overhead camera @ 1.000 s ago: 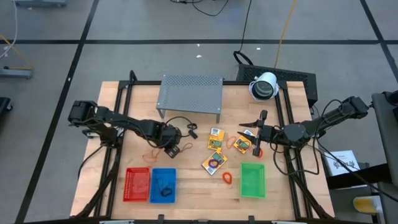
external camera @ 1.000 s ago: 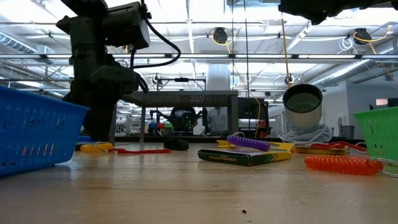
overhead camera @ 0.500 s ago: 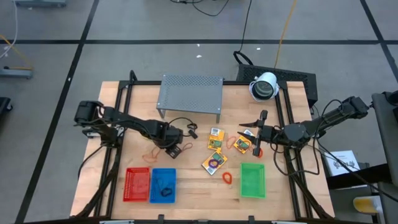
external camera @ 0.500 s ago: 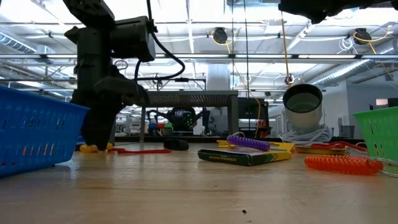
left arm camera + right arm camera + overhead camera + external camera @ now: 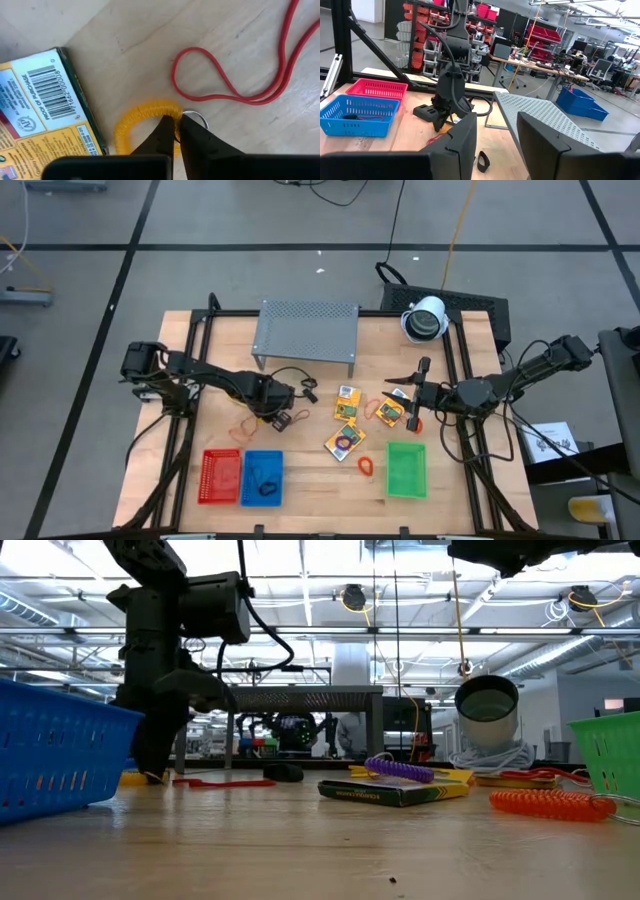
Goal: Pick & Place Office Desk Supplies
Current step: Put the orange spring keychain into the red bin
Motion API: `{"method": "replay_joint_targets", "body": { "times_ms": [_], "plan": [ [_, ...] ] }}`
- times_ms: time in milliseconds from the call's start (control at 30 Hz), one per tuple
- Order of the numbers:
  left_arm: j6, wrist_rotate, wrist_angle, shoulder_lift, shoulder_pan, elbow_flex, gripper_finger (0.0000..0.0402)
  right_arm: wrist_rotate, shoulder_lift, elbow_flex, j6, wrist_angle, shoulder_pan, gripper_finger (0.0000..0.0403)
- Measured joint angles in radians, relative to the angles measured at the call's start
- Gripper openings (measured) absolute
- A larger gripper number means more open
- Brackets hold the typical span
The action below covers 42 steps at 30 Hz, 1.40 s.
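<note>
Lower left: red basket (image 5: 221,476), blue basket (image 5: 263,477). Lower right: green basket (image 5: 407,469). Grey perforated shelf (image 5: 306,327). Yellow coil (image 5: 145,122), red band (image 5: 235,80).

The perforated shelf (image 5: 306,329) stands at the table's (image 5: 455,470) far edge. Three baskets (image 5: 262,477) line the near edge, two side by side on the left, one (image 5: 406,470) right. The packets (image 5: 345,441) lie between shelf and baskets, mid-table.

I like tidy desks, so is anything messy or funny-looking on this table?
Nothing looks broken or spilled. The supplies just lie loose: a red rubber band in a crooked loop beside the left gripper, which is pinching a yellow coil loop, and several crayon packets lying at mixed angles mid-table.
</note>
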Motion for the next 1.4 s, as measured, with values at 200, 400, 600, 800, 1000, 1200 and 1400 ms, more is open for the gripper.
{"method": "replay_joint_targets", "body": {
  "times_ms": [200,400,600,800,1000,1200,1400],
  "plan": [
    [-0.035,0.042,0.018,-0.052,-0.013,-0.004,0.0008,0.000,0.000,0.000,0.000,-0.001,0.000,0.0130],
    [-0.074,0.043,0.060,-0.133,-0.034,-0.003,0.0006,0.000,0.000,0.000,0.000,-0.004,0.000,0.0130],
    [-0.104,0.014,0.135,-0.220,-0.064,-0.001,0.0007,0.000,0.000,0.000,0.002,-0.008,0.000,0.0130],
    [-0.116,-0.018,0.203,-0.298,-0.103,-0.001,0.0008,0.000,0.000,0.000,0.011,-0.016,0.000,0.0130],
    [-0.129,-0.018,0.236,-0.336,-0.173,0.000,0.0007,0.000,0.000,0.000,0.026,-0.016,0.000,0.0130],
    [-0.196,0.016,0.294,-0.380,-0.258,0.000,0.0006,0.000,0.000,0.000,0.043,-0.023,0.000,0.0130],
    [-0.307,-0.110,0.272,-0.481,-0.356,0.001,0.0006,0.000,0.000,0.000,0.061,-0.038,0.000,0.0130]
  ]
}}
